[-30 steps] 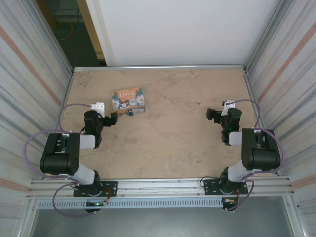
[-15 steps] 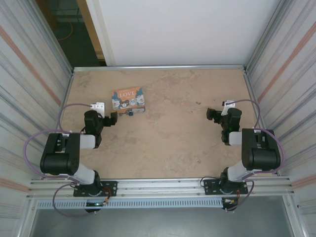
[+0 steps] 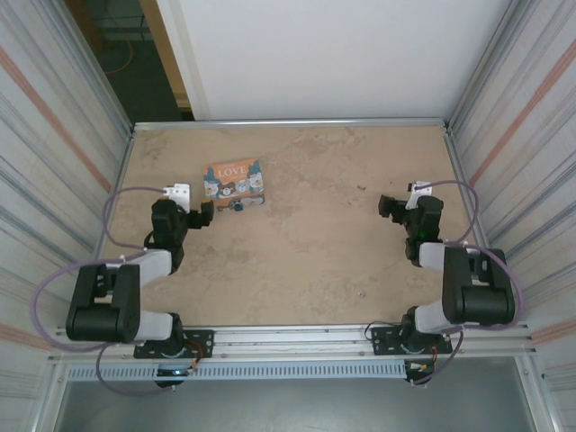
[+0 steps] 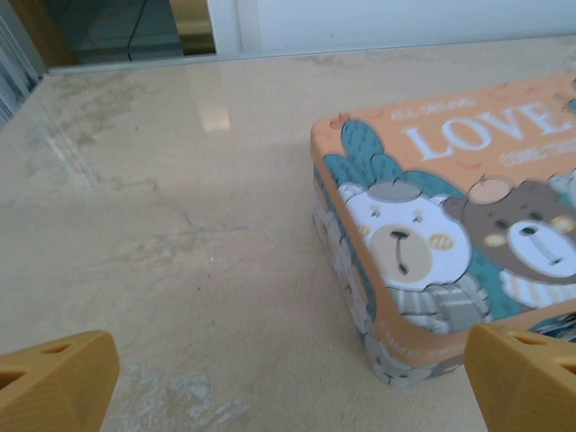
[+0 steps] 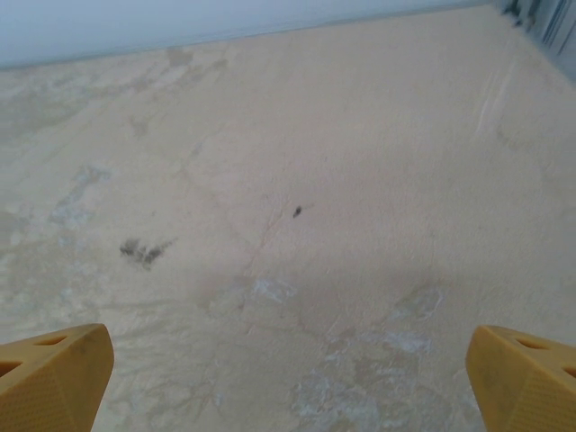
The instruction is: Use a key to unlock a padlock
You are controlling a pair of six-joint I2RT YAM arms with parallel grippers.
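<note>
Over the counter (image 3: 306, 261), the left fingers (image 4: 54, 382) and right fingers (image 5: 54, 373) hover spread and empty — ready to reach. The tiny padlock (image 3: 238, 205) is on the front side of the LOVE box (image 4: 450, 234).

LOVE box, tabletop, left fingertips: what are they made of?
LOVE box: probably printed tin, given the glossy artwork, rounded corners and seamed lid edge.
Tabletop: beige stone-look slab or laminate, semi-gloss, with a bright reflection.
Left fingertips: matte orange plastic, faceted, with small holes.
</note>
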